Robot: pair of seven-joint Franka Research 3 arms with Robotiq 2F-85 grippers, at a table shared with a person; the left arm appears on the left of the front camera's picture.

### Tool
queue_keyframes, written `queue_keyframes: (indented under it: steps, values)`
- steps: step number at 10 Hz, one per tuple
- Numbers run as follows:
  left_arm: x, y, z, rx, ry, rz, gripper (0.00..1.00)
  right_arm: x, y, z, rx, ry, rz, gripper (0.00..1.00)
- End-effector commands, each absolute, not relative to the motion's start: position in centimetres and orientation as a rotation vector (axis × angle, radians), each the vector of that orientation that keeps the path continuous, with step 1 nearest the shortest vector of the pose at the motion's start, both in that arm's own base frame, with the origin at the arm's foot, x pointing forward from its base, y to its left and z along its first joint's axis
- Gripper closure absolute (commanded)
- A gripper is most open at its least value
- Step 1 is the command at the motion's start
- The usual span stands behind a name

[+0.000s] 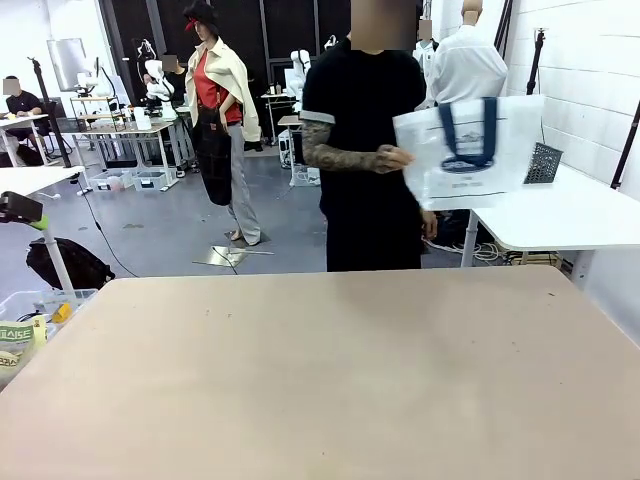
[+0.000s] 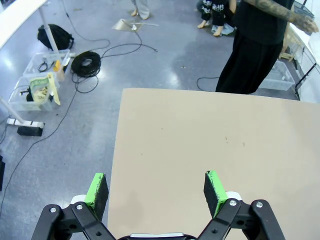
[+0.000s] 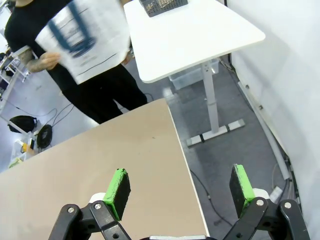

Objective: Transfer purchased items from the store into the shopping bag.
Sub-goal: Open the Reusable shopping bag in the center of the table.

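Holding the left gripper and right gripper wide-jawed and empty over the side edges of the table, waiting for the shopping bag, held up at upper right in the person's hand, to be set down, looking into the store at top centre in the right wrist view, seeing just its slotted side in the front view.

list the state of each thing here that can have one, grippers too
translucent white plastic shopping bag with navy strap handles: held up by the person's hand, off the beige table
dark grey slotted plastic basket: standing on the white side table, contents hidden
left gripper: open, empty
right gripper: open, empty
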State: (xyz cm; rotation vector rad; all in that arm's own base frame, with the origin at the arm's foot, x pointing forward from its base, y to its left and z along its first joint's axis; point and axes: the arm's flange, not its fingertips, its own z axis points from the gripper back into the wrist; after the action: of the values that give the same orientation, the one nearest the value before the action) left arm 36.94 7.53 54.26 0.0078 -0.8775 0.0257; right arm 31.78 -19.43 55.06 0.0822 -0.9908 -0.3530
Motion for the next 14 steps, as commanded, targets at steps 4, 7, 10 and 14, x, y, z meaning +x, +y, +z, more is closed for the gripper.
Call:
queue_keyframes:
  steps: [4, 7, 10, 14]
  values:
    - [36.93, 7.63, 54.35, 0.003, -0.887, 0.043, 0.00, 31.75, -19.28, 55.03, 0.094, -0.988, -0.369, 0.00]
    - [36.93, 7.63, 54.35, 0.003, -0.887, 0.043, 0.00, 31.75, -19.28, 55.03, 0.094, -0.988, -0.369, 0.00]
    - [36.93, 7.63, 54.35, 0.003, -0.887, 0.043, 0.00, 31.75, -19.28, 55.03, 0.094, -0.988, -0.369, 0.00]
    - [36.93, 7.63, 54.35, 0.003, -0.887, 0.043, 0.00, 31.75, -19.28, 55.03, 0.094, -0.988, -0.369, 0.00]
